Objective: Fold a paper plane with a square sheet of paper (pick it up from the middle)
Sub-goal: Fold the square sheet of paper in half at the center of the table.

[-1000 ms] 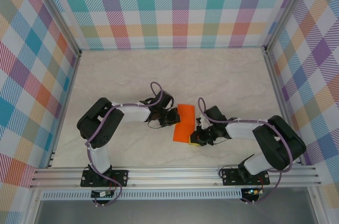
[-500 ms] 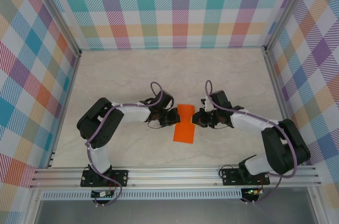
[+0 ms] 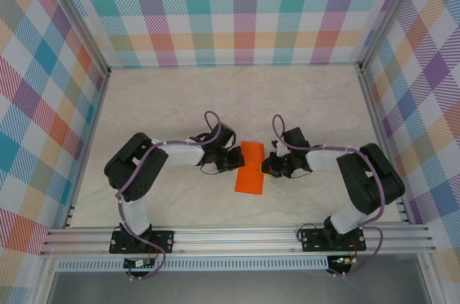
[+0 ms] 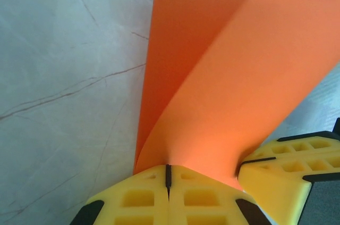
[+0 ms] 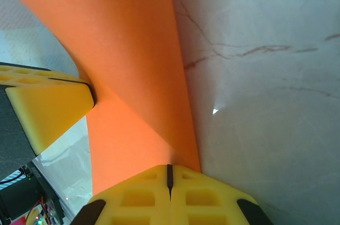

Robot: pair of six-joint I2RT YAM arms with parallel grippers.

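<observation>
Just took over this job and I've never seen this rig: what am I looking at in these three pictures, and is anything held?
The machine is two robot arms bolted at the near edge of a pale marbled table, inside checked walls. The overhead picture looks down from behind them: the left hand and right hand meet mid-table, one on each side of the orange square sheet of paper. The other two pictures come from a camera on each wrist, looking along that arm's own yellow fingers. In both, those fingers are shut with the paper running into their tips, so each hand seems to pinch one side of the sheet, which curls over on itself. The second yellow block in each close-up is the other arm's hand.
</observation>
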